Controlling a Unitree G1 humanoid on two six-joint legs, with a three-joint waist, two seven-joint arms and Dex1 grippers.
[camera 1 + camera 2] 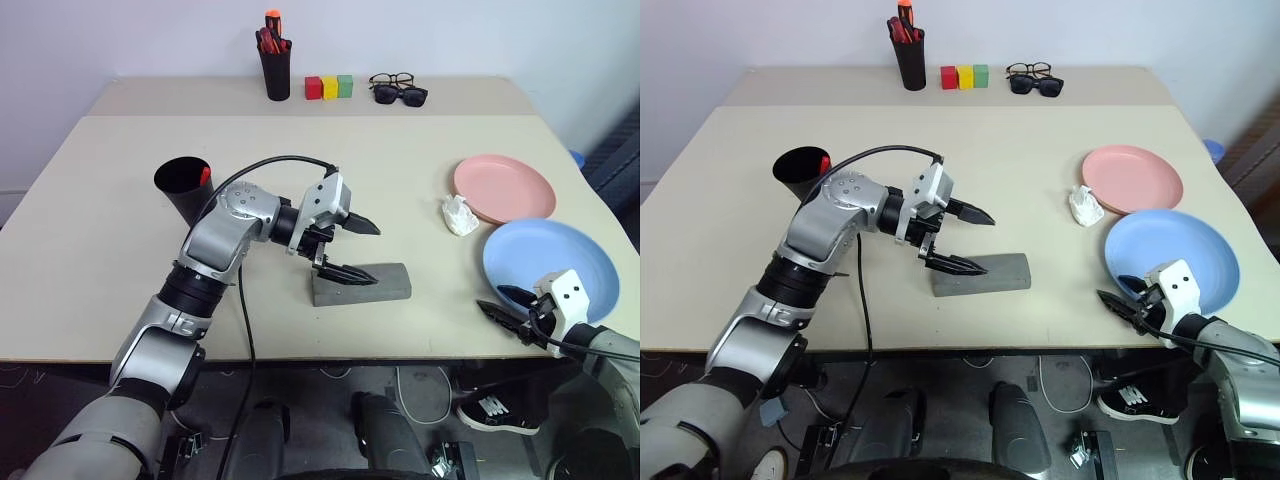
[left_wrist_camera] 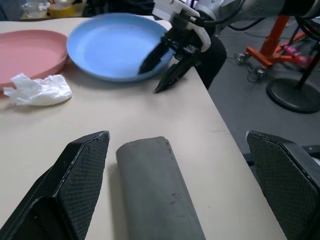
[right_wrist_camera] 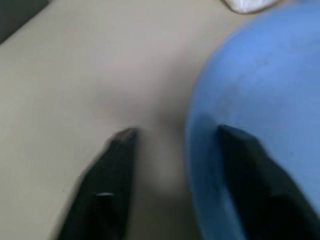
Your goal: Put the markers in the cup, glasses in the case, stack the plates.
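The grey case (image 1: 388,283) lies shut near the table's front middle. My left gripper (image 1: 371,254) hovers just above its left end, open, holding nothing; the left wrist view has the case (image 2: 155,190) between the fingers (image 2: 80,170). The black cup (image 1: 182,182) stands at the left with a red-orange marker tip (image 1: 204,175) at its rim. The pink plate (image 1: 504,187) and blue plate (image 1: 550,255) lie side by side at the right. My right gripper (image 1: 492,298) is open at the blue plate's near-left rim (image 3: 200,150), one finger over the plate, the other over the table. The glasses are at the back of the table.
A crumpled white tissue (image 1: 460,215) lies left of the pink plate. At the back stand a black pen holder (image 1: 275,72) with red-orange pens, three coloured blocks (image 1: 329,87), and black-framed spectacles with sunglasses (image 1: 398,90). The table's front edge runs just below the case.
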